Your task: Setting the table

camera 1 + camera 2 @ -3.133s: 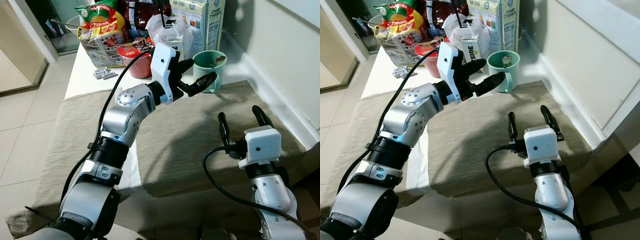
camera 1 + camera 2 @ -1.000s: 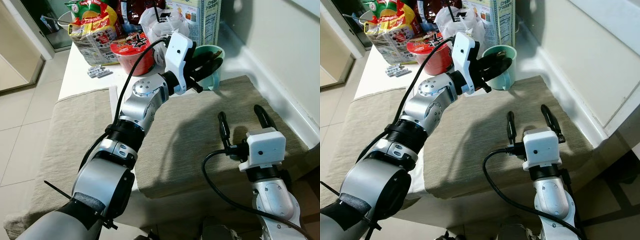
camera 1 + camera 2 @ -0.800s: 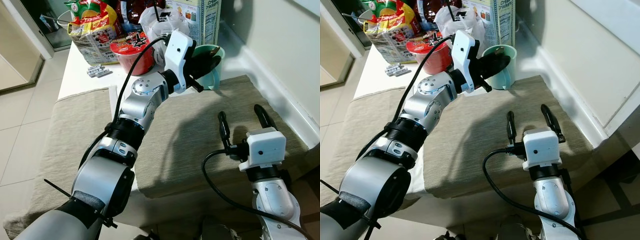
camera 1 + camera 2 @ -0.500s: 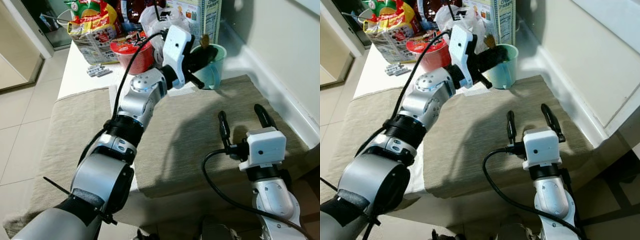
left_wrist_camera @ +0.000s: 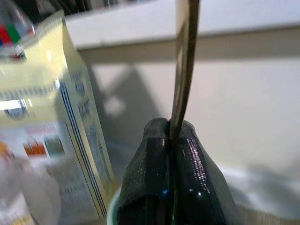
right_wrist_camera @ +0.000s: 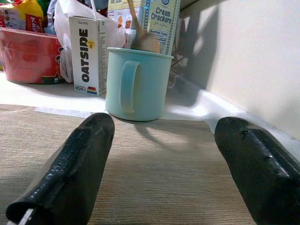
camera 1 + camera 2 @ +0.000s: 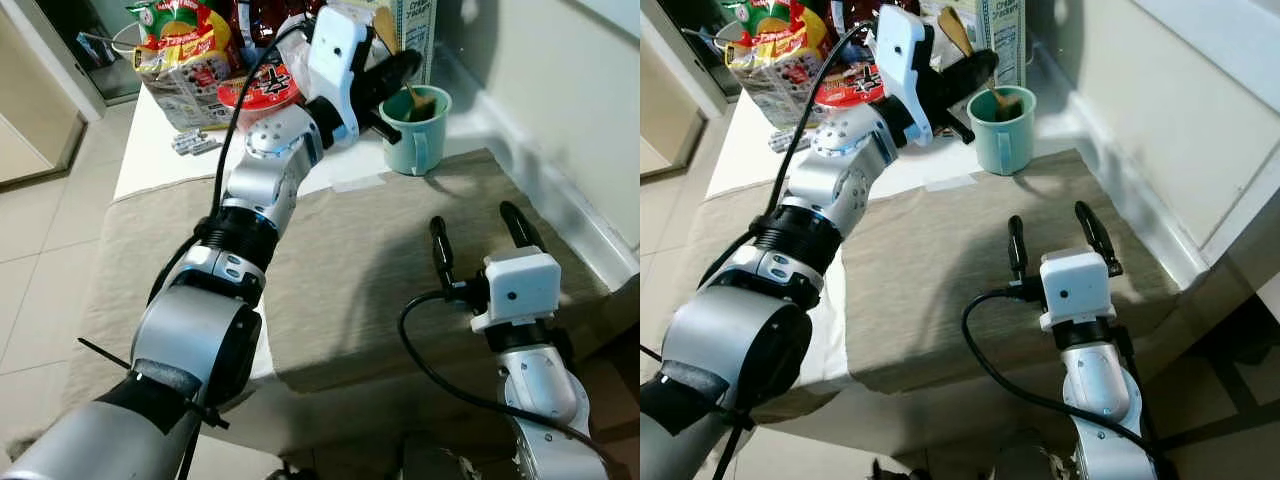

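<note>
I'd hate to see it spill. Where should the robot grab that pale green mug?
Probably by the mug handle, which faces the robot and stands upright. The open right claw could come straight forward from the near side, pinching it across. The rim is crowded by the left claw.

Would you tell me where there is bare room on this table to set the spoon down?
The beige cloth is bare between the green mug and the right gripper, and leftward under the left arm. Behind the mug it is crowded: red noodle bowl, cracker box, snack bags.

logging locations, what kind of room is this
Probably a home kitchen or dining corner: a table with a beige cloth, a mint mug, a cracker box and an oat drink carton by the wall.
</note>
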